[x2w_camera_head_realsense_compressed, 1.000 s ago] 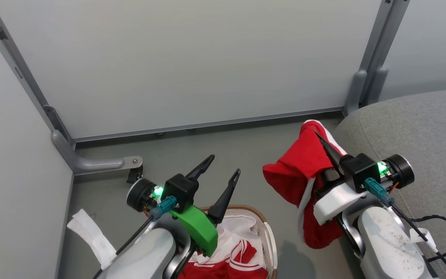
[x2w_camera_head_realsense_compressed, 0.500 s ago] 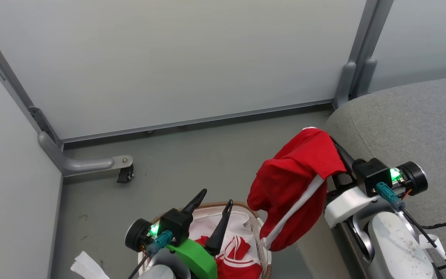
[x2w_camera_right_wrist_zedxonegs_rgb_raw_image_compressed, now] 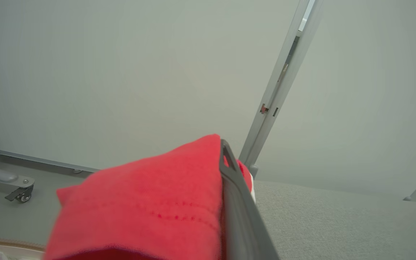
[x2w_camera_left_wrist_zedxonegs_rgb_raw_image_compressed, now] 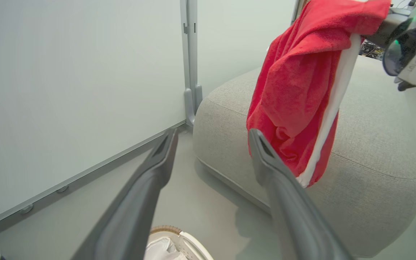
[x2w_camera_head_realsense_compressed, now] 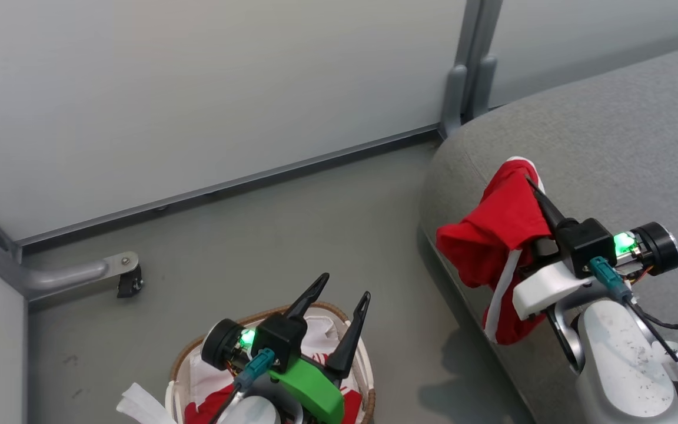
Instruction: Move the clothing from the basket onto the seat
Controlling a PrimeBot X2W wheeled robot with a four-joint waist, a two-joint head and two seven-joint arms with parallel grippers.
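Observation:
My right gripper is shut on a red garment with a white stripe, which drapes over its fingers and hangs above the near left edge of the grey seat. The left wrist view shows the same garment hanging over the seat. It covers the lower middle of the right wrist view as red cloth beside one dark finger. My left gripper is open and empty above the basket, where more red clothing lies on the white liner.
White partition panels on grey posts close off the back. A grey caster foot sticks out on the grey floor at left. A white cloth strip hangs by my left arm. Black cables run along my right arm.
The head camera has swung right and the seat fills more of the view. My right gripper has carried the red garment from beside the seat to over its edge. The left gripper stays open above the basket.

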